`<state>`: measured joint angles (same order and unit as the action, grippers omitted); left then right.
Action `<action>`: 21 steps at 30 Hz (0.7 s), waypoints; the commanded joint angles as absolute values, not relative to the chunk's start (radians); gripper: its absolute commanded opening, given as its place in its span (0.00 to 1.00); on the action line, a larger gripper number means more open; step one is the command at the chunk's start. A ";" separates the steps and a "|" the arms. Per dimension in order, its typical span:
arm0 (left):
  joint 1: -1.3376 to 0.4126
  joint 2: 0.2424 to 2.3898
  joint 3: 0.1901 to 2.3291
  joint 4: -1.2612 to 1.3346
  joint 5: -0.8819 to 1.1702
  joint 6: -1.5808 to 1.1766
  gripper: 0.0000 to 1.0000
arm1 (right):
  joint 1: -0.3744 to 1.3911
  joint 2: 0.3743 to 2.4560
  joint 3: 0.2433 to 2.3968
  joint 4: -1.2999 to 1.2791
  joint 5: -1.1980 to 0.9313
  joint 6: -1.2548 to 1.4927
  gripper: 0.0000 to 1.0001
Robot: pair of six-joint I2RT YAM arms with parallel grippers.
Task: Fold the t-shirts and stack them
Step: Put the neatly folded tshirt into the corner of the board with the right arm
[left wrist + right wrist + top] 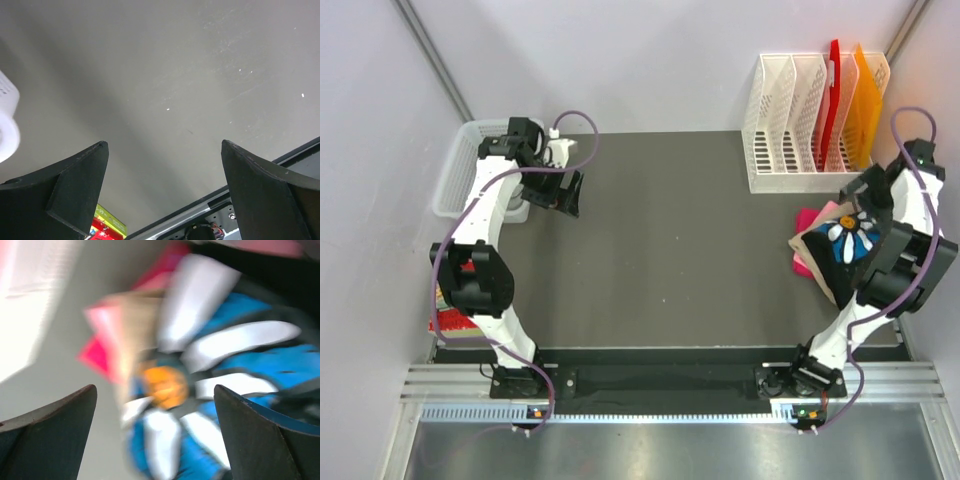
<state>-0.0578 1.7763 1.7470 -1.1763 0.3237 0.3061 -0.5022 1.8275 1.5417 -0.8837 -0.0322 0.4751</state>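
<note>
The folded black cloth t-shirt with a white-and-blue daisy print (848,243) is seen at the far-right edge of the dark grey table (670,250). It is laid on top of a tan cloth shirt (820,262) and a pink cloth shirt (810,218), just in front of the white slotted plastic file rack (790,130). The R gripper (155,390) is placed right over this pile. Its fingers are spread wide w/ nothing between them, and the print's orange centre is framed almost midway btwn the tips. The R wrist view is badly blurred, so contact w/ the cloth cannot be judged. The pile's long axis appears to run diagonally, but it cannot be fixed, as part is hidden by the arm. The L gripper (165,145) is found well apart from the shirts, at the far left beside the white mesh plastic basket (470,170). It is wide open and empty, w/ only bare table below. The R arm is thus judged the nearer one by far. A red patterned flat packet (455,315) is seen at the near-left edge, its print too small to be read. No brand, label or legible writing is made out elsewhere
</note>
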 commanded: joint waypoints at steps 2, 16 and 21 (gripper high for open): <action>-0.054 1.767 1.856 -1.203 0.328 0.284 0.99 | -0.399 1.697 1.767 -0.934 -0.208 0.540 1.00; -0.038 1.795 1.930 -1.172 0.304 0.138 0.99 | 0.325 1.787 1.998 -0.818 -0.431 0.252 1.00; 0.037 1.752 1.892 -1.169 0.287 0.156 0.99 | 0.456 1.917 2.174 -0.848 -0.452 0.255 1.00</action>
